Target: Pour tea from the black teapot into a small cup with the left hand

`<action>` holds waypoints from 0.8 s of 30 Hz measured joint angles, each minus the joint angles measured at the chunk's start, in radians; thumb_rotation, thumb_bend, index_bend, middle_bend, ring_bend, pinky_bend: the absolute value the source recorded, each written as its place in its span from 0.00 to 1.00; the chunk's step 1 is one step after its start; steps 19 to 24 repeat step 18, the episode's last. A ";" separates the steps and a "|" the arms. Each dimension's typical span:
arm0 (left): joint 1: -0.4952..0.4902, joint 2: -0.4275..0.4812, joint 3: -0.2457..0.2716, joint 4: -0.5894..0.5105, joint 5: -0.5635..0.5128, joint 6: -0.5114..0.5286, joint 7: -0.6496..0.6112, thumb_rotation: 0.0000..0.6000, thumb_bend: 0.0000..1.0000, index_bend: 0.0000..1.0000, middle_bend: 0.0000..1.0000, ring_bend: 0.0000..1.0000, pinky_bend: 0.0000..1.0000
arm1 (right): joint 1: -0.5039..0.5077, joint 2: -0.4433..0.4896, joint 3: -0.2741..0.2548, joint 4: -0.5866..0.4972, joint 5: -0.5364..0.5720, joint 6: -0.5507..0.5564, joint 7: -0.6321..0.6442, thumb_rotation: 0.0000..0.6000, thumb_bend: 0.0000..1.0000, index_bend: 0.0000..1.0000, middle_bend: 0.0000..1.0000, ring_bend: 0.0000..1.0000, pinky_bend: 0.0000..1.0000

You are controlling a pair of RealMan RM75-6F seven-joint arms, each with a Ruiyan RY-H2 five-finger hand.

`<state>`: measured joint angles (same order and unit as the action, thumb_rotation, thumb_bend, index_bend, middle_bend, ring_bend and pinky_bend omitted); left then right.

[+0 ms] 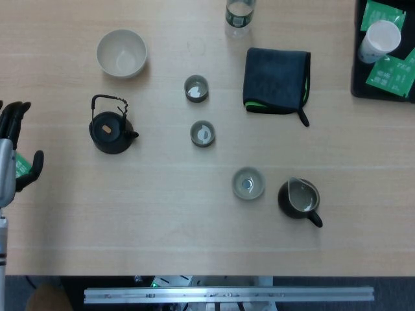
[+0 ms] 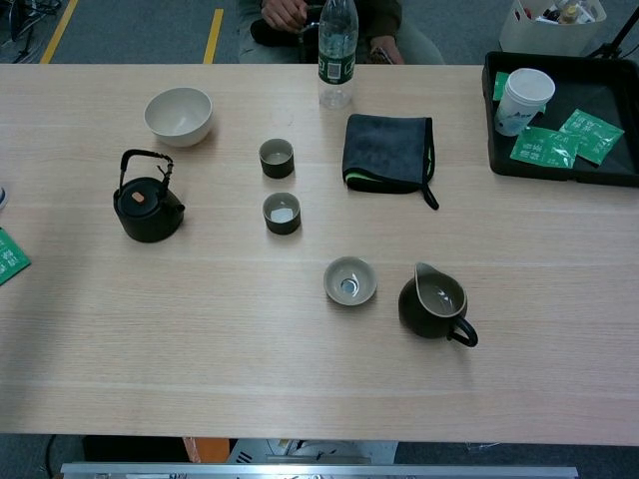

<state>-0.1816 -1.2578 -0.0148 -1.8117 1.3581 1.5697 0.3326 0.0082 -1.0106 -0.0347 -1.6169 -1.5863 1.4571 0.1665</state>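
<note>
Looking down from the head camera, the black teapot (image 1: 112, 129) stands upright on the wooden table (image 1: 162, 227), its wire handle raised and its spout pointing right, with nothing touching it. The left hand (image 1: 13, 152) shows only at the far left edge, well apart from the teapot, its dark fingers (image 1: 14, 116) spread and holding nothing, the thumb jutting out to the side over a green packet (image 1: 23, 164). A cream bowl (image 1: 121, 53) sits above the teapot. To the right of the teapot are two small dark cups, the upper cup (image 1: 196, 89) and the lower cup (image 1: 203, 133), each with something pale inside, and further right and nearer the front edge a wider pale cup (image 1: 248, 183) just beside a dark pitcher (image 1: 299, 199). A folded dark cloth (image 1: 277, 80) lies near the back, a bottle (image 1: 239, 17) behind it, and a black tray (image 1: 382, 48) with a paper cup (image 1: 380, 40) fills the right corner. From the chest camera neither hand shows. The black teapot (image 2: 147, 203) stands at the left of the table (image 2: 200, 349), the cream bowl (image 2: 179, 115) behind it, the upper cup (image 2: 277, 157) and lower cup (image 2: 283, 213) to its right, then the pale cup (image 2: 350, 280) and dark pitcher (image 2: 434, 303). The cloth (image 2: 388, 152), bottle (image 2: 337, 55) and tray (image 2: 559, 120) lie along the back.
</note>
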 measured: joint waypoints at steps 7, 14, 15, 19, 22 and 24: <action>0.042 0.028 0.016 -0.032 0.025 0.024 0.013 0.95 0.35 0.13 0.17 0.08 0.10 | 0.014 0.000 -0.017 -0.012 -0.051 -0.007 -0.007 1.00 0.00 0.17 0.16 0.04 0.03; 0.066 0.037 0.025 -0.052 0.040 0.029 0.040 0.95 0.35 0.13 0.17 0.08 0.10 | 0.014 0.010 -0.028 -0.032 -0.092 0.019 -0.024 1.00 0.00 0.17 0.16 0.04 0.03; 0.069 0.038 0.026 -0.056 0.040 0.028 0.042 0.95 0.35 0.13 0.17 0.08 0.10 | 0.013 0.012 -0.027 -0.034 -0.096 0.026 -0.026 1.00 0.00 0.17 0.16 0.04 0.03; 0.077 0.037 0.024 -0.062 0.042 0.027 0.044 0.95 0.35 0.13 0.17 0.08 0.10 | 0.009 0.018 -0.025 -0.044 -0.107 0.052 -0.038 1.00 0.00 0.17 0.16 0.04 0.03; 0.077 0.037 0.024 -0.062 0.042 0.027 0.044 0.95 0.35 0.13 0.17 0.08 0.10 | 0.009 0.018 -0.025 -0.044 -0.107 0.052 -0.038 1.00 0.00 0.17 0.16 0.04 0.03; 0.077 0.037 0.024 -0.062 0.042 0.027 0.044 0.95 0.35 0.13 0.17 0.08 0.10 | 0.009 0.018 -0.025 -0.044 -0.107 0.052 -0.038 1.00 0.00 0.17 0.16 0.04 0.03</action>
